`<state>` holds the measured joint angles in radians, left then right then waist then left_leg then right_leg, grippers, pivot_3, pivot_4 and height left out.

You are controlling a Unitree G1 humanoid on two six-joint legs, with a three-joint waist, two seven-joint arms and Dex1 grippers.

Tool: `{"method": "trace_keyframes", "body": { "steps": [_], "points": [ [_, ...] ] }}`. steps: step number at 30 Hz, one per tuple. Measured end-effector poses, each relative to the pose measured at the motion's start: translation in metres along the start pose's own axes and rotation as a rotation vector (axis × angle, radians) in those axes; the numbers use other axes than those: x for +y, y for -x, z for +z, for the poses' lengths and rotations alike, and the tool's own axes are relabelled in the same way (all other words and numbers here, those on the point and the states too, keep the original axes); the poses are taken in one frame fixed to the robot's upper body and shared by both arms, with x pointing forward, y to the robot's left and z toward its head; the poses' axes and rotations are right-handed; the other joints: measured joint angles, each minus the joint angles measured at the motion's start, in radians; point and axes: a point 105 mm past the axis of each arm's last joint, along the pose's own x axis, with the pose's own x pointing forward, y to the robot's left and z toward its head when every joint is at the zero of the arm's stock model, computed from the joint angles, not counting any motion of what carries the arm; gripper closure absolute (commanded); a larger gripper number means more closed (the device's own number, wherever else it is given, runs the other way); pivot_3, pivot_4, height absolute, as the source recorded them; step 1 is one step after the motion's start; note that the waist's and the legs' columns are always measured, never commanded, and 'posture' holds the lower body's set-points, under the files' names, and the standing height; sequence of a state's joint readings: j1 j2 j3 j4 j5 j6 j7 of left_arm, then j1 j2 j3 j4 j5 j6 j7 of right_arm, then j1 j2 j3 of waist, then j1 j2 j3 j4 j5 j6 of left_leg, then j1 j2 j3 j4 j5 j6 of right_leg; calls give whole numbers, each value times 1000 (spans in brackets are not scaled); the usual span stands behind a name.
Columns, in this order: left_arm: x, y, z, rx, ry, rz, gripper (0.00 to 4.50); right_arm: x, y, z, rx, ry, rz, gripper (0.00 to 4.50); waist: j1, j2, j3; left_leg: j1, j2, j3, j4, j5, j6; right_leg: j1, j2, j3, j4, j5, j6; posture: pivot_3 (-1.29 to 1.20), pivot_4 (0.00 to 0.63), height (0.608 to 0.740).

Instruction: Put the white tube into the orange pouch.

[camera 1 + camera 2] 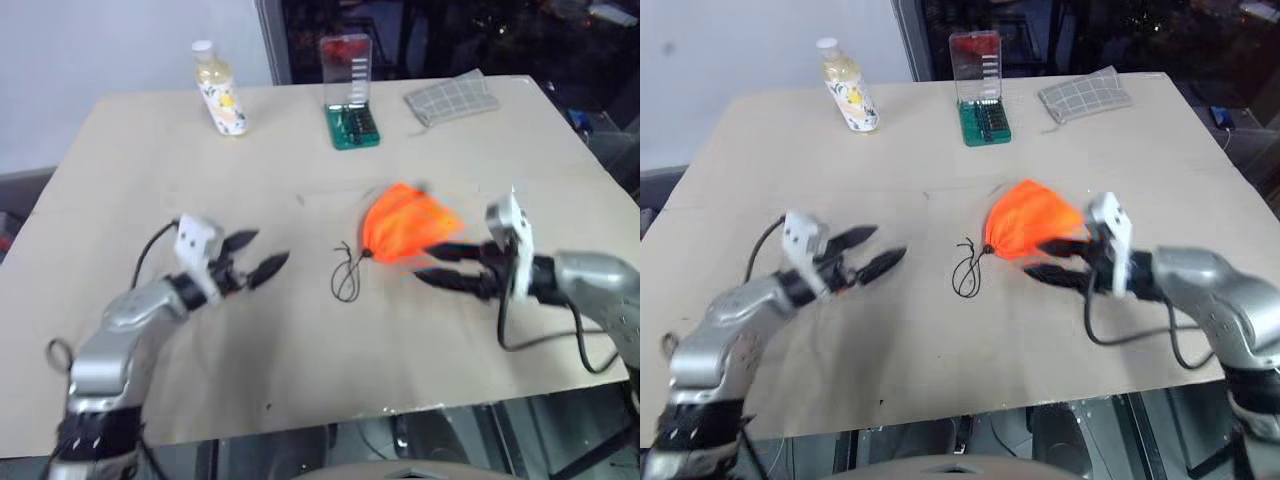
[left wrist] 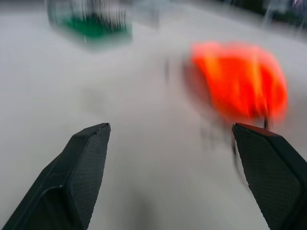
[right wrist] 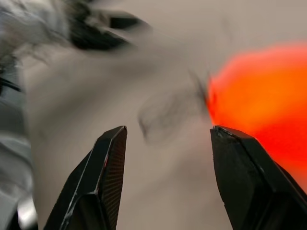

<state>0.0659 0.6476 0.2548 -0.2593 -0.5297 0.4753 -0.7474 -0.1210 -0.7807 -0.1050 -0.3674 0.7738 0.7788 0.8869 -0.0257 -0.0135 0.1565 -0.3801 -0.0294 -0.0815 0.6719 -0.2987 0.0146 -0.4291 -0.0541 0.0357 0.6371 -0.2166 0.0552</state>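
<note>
The bright orange soft fabric pouch [image 1: 405, 224] lies bunched near the middle of the pale beige worktop [image 1: 300, 360], its gathered neck turned toward the robot's left and its thin black drawstring cord [image 1: 346, 274] trailing out in a loose loop on the bare surface. The small white squeeze tube can't be made out anywhere on the worktop, so whether it is inside that pouch I cannot tell. Just beside the pouch, on the near right side, the right claw [image 1: 437, 262] hangs low with its two black fingers parted and nothing between them, the upper finger right at the fabric's edge (touching or just short of it, the blur won't say). Well apart on the other side of the cord, the left claw [image 1: 262, 255] is spread wide and empty, pointing across toward the pouch. Along the far edge stand a yellowish plastic bottle with a white cap [image 1: 219, 90], a green case with a clear upright lid [image 1: 350, 92], and a folded grey checked cloth [image 1: 452, 97].
</note>
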Motion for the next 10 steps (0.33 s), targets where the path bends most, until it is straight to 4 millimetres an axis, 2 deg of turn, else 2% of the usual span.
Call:
{"method": "trace_keyframes", "body": {
  "steps": [3,6,10],
  "points": [
    [-4,20,-18,48,14,19,292,-21,32,-20,-45,-14,-123,1713,11,0,0,4,0,2,1,0,0,4,0,2,1,0,0,0,150,740],
    [-7,47,-31,92,29,58,292,-41,74,-48,-27,15,-259,1713,15,1,2,20,4,4,0,-1,1,20,2,1,-3,-4,-2,0,150,740],
    [-12,54,-32,88,29,68,292,-49,92,-62,6,57,-292,1713,13,1,2,23,5,6,1,0,1,22,4,3,-3,-5,0,0,150,740]
  ]
}}
